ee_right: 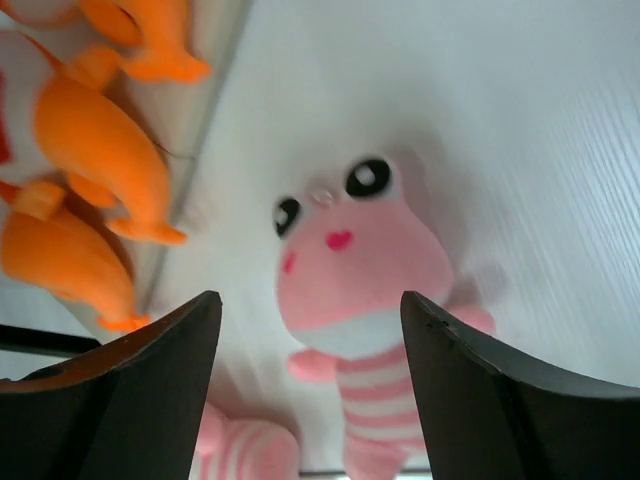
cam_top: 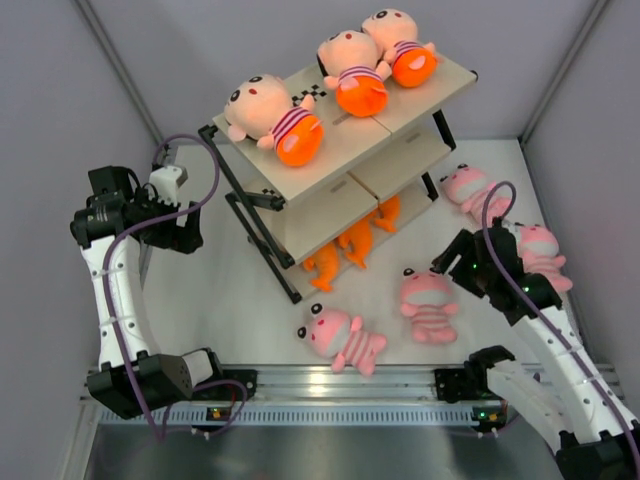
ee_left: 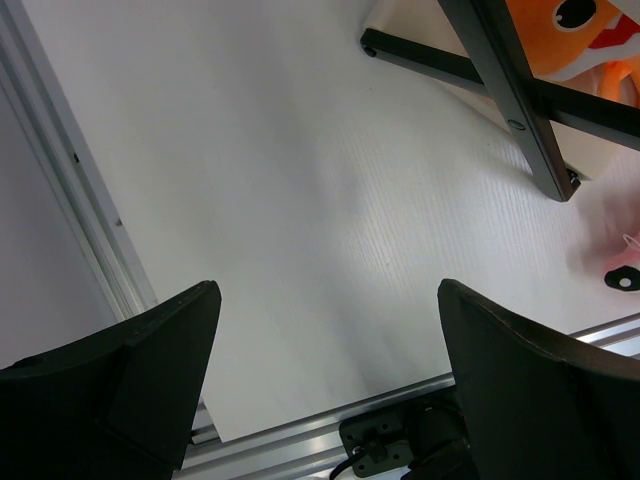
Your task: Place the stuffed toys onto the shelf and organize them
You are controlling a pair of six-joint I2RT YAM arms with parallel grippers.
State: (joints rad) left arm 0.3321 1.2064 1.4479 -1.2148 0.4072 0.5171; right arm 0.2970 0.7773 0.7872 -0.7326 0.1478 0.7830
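The shelf (cam_top: 330, 150) stands at the back centre; its black leg (ee_left: 505, 90) shows in the left wrist view. Three peach-faced dolls (cam_top: 272, 118) lie on its top board. Orange creatures (cam_top: 352, 240) lie on the bottom tier and also show in the right wrist view (ee_right: 95, 150). Several pink striped animals lie on the table, one at front centre (cam_top: 342, 338). My right gripper (cam_top: 452, 262) is open and empty, hovering above another pink animal (cam_top: 428, 303), which lies below its jaws (ee_right: 365, 260). My left gripper (cam_top: 178, 236) is open and empty over bare table left of the shelf.
Two more pink animals (cam_top: 470, 187) (cam_top: 540, 252) lie at the right beside my right arm. An aluminium rail (cam_top: 330, 380) runs along the near edge and another along the left edge (ee_left: 70, 190). Grey walls enclose the table.
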